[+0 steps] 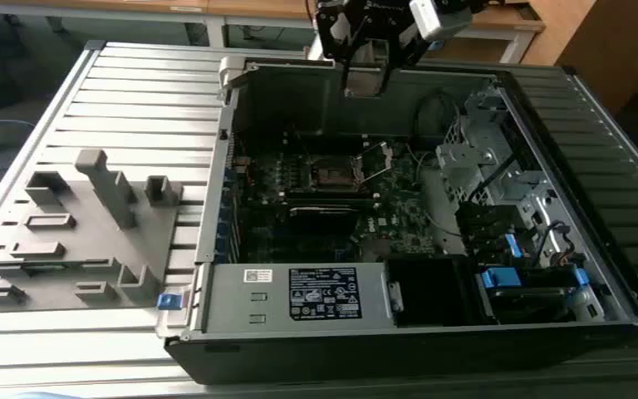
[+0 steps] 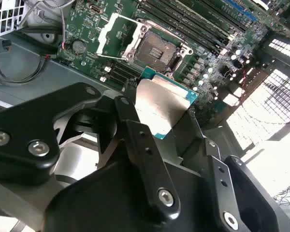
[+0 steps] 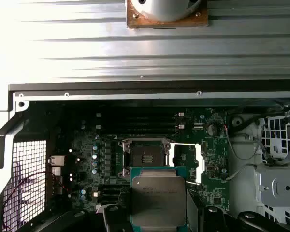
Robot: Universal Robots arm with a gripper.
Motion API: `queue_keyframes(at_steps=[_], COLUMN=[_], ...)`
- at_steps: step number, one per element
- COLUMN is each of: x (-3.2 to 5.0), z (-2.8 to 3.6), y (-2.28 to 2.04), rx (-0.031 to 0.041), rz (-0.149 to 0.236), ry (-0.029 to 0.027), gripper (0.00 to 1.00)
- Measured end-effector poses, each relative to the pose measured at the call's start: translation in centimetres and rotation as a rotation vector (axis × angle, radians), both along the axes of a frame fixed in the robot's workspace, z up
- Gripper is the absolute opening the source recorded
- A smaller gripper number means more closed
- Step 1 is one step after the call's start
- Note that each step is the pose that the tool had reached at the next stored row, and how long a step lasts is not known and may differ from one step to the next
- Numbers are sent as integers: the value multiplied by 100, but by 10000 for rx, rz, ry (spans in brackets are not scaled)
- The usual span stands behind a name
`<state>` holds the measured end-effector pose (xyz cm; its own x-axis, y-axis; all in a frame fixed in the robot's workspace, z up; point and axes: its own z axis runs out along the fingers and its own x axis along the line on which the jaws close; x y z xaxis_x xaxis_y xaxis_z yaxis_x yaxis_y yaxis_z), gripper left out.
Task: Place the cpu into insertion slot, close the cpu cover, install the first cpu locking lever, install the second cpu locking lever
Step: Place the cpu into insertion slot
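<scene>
gripper | fingers pinching cpu between them; insertion slot bare; cpu cover flipped open

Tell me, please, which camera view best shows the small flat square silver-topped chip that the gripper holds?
The first wrist view: the small square silver-grey cpu faces the camera, its metal top nearly whole. The second wrist view shows it tilted, partly behind a finger. In the exterior view it is hard to make out at the gripper.
</scene>
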<state>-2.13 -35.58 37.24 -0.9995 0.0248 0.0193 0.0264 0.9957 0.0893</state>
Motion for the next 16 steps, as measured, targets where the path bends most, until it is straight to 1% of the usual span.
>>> queue_keyframes(at_steps=[16], x=[0], z=[-13], y=[0], rx=[-1], rz=[1], ry=[-3], gripper=[54])
